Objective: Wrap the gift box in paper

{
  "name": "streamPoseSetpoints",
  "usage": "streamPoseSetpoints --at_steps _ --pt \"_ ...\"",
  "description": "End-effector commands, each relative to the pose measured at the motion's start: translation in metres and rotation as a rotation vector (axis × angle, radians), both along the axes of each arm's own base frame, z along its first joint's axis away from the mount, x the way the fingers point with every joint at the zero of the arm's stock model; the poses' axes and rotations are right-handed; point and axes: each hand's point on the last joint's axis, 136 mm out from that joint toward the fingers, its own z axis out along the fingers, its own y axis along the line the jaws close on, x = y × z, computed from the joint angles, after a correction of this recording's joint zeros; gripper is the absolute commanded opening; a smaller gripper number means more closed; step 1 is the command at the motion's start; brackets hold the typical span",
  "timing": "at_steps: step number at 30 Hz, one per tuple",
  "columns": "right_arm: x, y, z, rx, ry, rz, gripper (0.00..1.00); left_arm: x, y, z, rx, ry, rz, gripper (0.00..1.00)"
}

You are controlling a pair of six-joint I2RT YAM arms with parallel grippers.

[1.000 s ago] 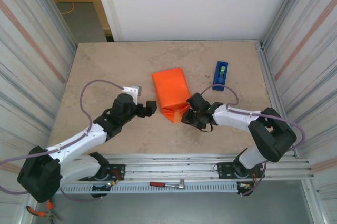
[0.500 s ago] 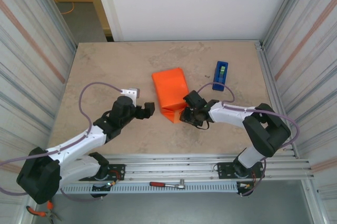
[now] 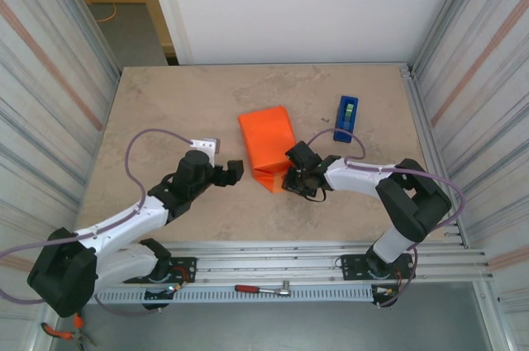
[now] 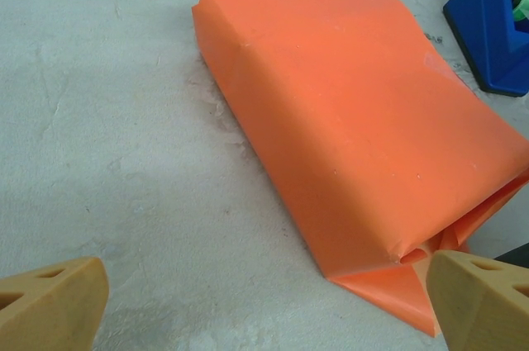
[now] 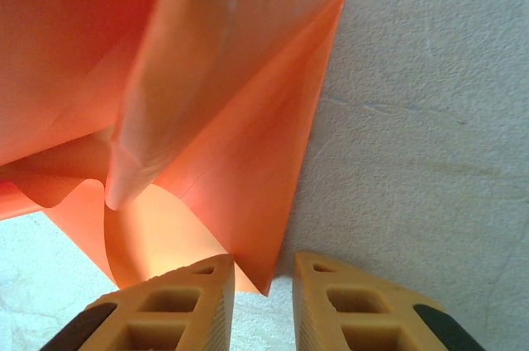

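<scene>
The orange paper (image 3: 266,144) lies folded over into a flat bundle mid-table, and the gift box is hidden inside it. The paper (image 4: 355,111) has a loose flap sticking out at its near end. My left gripper (image 3: 235,169) hovers just left of that near end, open wide, with bare table between its fingers (image 4: 58,297). My right gripper (image 3: 291,179) is at the near right corner of the bundle. In the right wrist view its jaws (image 5: 264,293) stand a narrow gap apart, with the pointed tip of the paper flap (image 5: 248,202) hanging between them, unclamped.
A blue tape dispenser (image 3: 347,118) stands upright to the right of the bundle, and its body (image 4: 496,29) shows at the far right of the left wrist view. Metal-clad walls close in both table sides. A ratchet tool (image 3: 263,289) lies on the rail in front.
The right gripper's jaws have narrowed and slid left onto the paper's near corner flap. The left gripper drew back slightly left and stayed open.
</scene>
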Motion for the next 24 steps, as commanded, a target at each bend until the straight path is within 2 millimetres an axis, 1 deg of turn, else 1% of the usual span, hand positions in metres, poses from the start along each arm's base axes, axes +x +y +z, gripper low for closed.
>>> streamPoseSetpoints --at_steps 1,6,9,13,18,21,23,24 --pt "0.002 0.009 -0.001 0.016 0.008 0.012 0.21 0.004 0.002 0.002 -0.026 -0.014 0.025 0.99" --pt "0.001 0.009 -0.003 0.018 0.011 0.008 0.10 0.003 0.004 -0.003 -0.024 0.007 0.038 0.99" --pt "0.002 0.009 -0.001 0.026 0.010 0.006 0.00 0.000 0.006 -0.006 -0.032 0.033 0.050 0.99" --pt "0.002 0.009 0.006 0.042 -0.001 -0.001 0.00 -0.007 0.003 -0.013 -0.033 0.063 0.021 0.99" --pt "0.006 0.012 0.025 0.083 -0.038 -0.014 0.00 -0.020 -0.003 -0.023 -0.025 0.100 -0.054 0.98" --pt "0.008 0.014 0.036 0.112 -0.054 -0.019 0.00 -0.029 -0.008 -0.030 -0.054 0.121 -0.101 0.90" --pt "0.009 0.017 0.041 0.130 -0.059 -0.020 0.00 -0.037 -0.014 -0.036 -0.075 0.147 -0.142 0.81" --pt "0.010 0.018 0.045 0.140 -0.064 -0.021 0.00 -0.041 -0.018 -0.039 -0.088 0.158 -0.171 0.75"
